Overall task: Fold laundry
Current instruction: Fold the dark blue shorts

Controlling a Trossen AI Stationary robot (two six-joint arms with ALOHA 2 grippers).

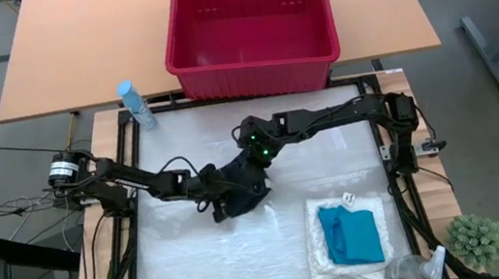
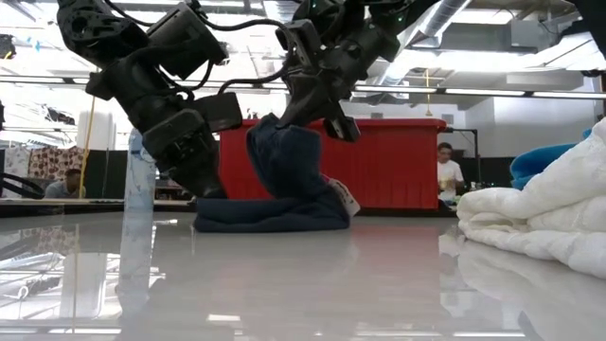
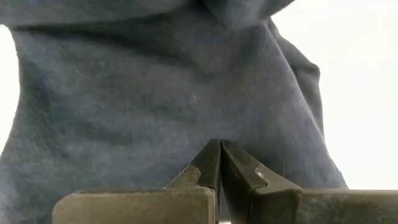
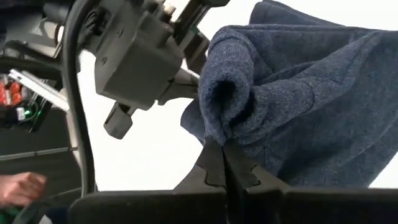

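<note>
High view shows the red basket [image 1: 251,37] bare inside, the right arm's jaws clamped on the navy garment [image 1: 238,200].

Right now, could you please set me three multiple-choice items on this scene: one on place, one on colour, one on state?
1. Where does the turquoise garment lie?
A. in the basket
B. on the white cloth
C. on the floor

2. What colour is the basket?
A. red
B. green
C. yellow

3. How does the right gripper stand on the navy garment?
A. open above it
B. shut on it
C. far from it

B: the high view shows it atop the cloth.
A: its walls are red.
B: the right gripper pinches its fabric.
</note>
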